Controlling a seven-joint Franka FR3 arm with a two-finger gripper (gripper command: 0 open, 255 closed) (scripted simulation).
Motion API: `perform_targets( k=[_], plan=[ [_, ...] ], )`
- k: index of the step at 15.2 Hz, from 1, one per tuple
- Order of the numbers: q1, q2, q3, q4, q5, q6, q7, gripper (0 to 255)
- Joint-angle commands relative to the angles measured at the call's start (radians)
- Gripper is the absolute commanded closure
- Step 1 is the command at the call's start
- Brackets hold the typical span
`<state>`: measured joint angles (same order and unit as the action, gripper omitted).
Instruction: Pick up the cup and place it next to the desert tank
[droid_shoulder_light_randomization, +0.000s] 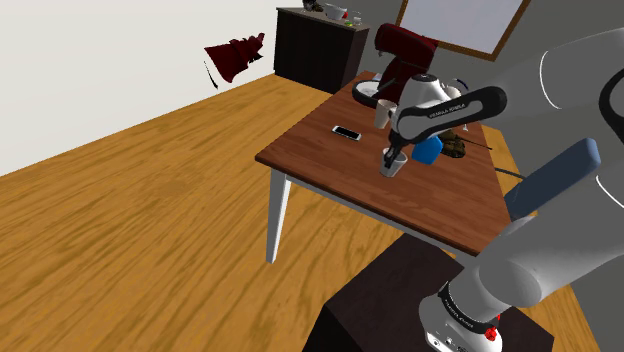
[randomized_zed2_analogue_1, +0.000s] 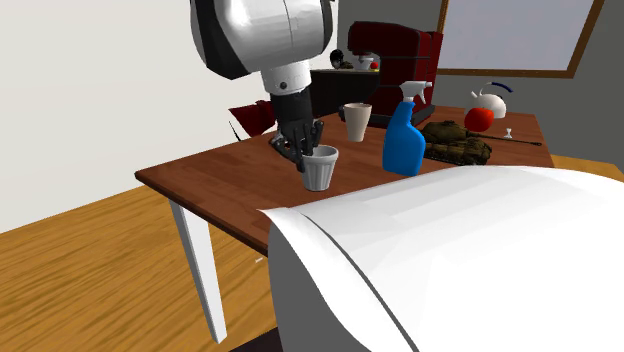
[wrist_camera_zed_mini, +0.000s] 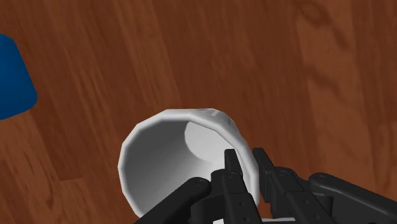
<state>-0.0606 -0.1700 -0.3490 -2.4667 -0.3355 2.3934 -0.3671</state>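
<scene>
A dark wooden table (droid_shoulder_light_randomization: 330, 160), standing on a plank floor before a white wall, is pictured with the black gripper (randomized_zed2_analogue_1: 308, 155) clamped on the rim of a pale grey cup (randomized_zed2_analogue_1: 321, 170) at centre-left of the second exterior view. In the wrist view one finger is set inside the cup's wall and the other outside it. Whether the base is clear of the tabletop cannot be told. The desert tank (randomized_zed2_analogue_1: 455, 143) is seen further right, beyond a blue spray bottle (randomized_zed2_analogue_1: 404, 140). The carry is judged best made with the cup raised straight up, kept upright so the thin rim hold is not twisted loose, taken clear of the bottle and a beige cup (randomized_zed2_analogue_1: 357, 121), and lowered onto bare wood just beside the tank.
</scene>
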Motion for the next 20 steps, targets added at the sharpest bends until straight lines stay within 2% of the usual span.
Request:
perform_targets(
  k=[1, 20],
  plan=[
    [0.000, -0.020, 0.002, 0.007, 0.000, -0.027, -0.003, 255],
    [0.010, -0.144, 0.031, 0.160, 0.023, -0.301, -0.042, 255]
  ],
)
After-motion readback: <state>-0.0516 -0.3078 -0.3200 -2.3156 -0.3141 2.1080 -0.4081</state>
